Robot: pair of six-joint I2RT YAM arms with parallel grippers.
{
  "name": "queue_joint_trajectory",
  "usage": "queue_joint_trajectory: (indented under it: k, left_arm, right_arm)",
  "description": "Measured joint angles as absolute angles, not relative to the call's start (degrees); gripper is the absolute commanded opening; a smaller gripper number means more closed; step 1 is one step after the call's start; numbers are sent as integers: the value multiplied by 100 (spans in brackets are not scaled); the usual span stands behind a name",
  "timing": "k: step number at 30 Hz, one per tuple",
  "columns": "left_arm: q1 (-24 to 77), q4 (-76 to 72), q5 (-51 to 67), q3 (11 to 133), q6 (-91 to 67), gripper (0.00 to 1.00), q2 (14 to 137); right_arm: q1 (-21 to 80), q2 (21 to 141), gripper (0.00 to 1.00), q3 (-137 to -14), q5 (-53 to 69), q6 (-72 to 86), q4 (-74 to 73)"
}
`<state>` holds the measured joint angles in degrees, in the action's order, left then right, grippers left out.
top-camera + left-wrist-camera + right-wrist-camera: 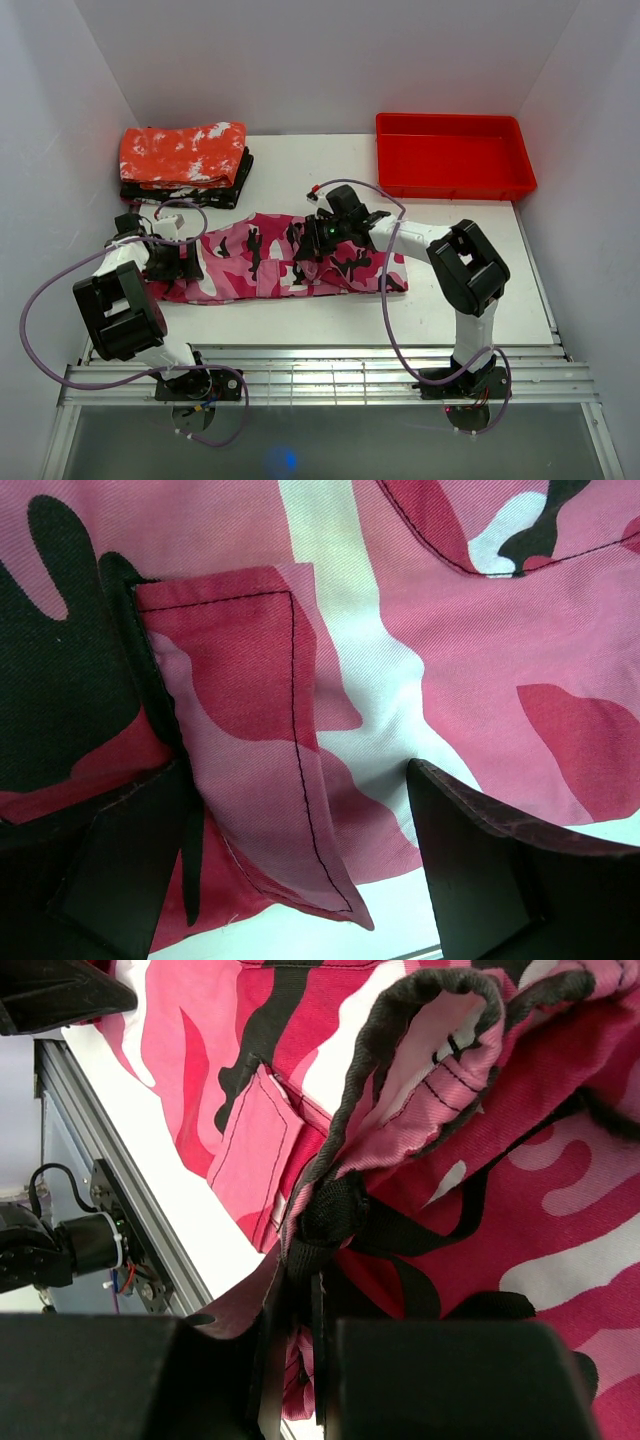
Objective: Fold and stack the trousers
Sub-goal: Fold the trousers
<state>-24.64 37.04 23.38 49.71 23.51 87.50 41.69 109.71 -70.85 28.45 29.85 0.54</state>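
Note:
The pink camouflage trousers (pixel 270 265) lie lengthwise across the middle of the table. My left gripper (pixel 185 260) is at their left end. In the left wrist view it (pixel 300 880) is open, its fingers (pixel 490 860) wide apart, and a stitched flap of the trousers (pixel 250 780) hangs between them, against the left finger. My right gripper (pixel 315 235) is over the trousers' middle. In the right wrist view it (pixel 310 1360) is shut on a bunched fold of the trousers (pixel 420 1070) with a black webbing strap (pixel 335 1215), lifted off the table.
A folded red cloth with white speckles (pixel 183 152) lies on a dark folded cloth at the back left. A red tray (pixel 452 155) stands at the back right. A metal rail (pixel 320 375) runs along the table's near edge.

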Motion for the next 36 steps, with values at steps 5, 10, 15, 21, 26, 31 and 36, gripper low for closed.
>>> queue_joint_trajectory:
  k: [5,10,15,21,26,31,36]
  left_arm:
    - [-2464,3704,2338,4971,2351,98,8750]
    - [-2464,3704,2338,4971,2353,98,8750]
    - [-2464,3704,2338,4971,2353,98,8750]
    - [-2471,3828,2480,5000,2429,98,8696]
    - [-2475,4335,3039,5234,2635,98,8193]
    - [-2445,4814,3885,6082,2862,96,7413]
    - [-1949,4993,4794,6842,2788,81,7207]
  right_arm:
    - [4257,11024,8,-7144,2799,3129,130]
    - [4333,11174,8,-7277,2770,3258,198]
    - [4442,11399,39,-7400,2755,3332,283]
    - [4495,11535,72,-7487,2869,3382,316]
    - [4438,11336,83,-7651,3081,3105,285]
    - [3900,10407,73,-7649,3758,2534,-145]
    - [2569,9244,58,-7159,4519,1743,-591]
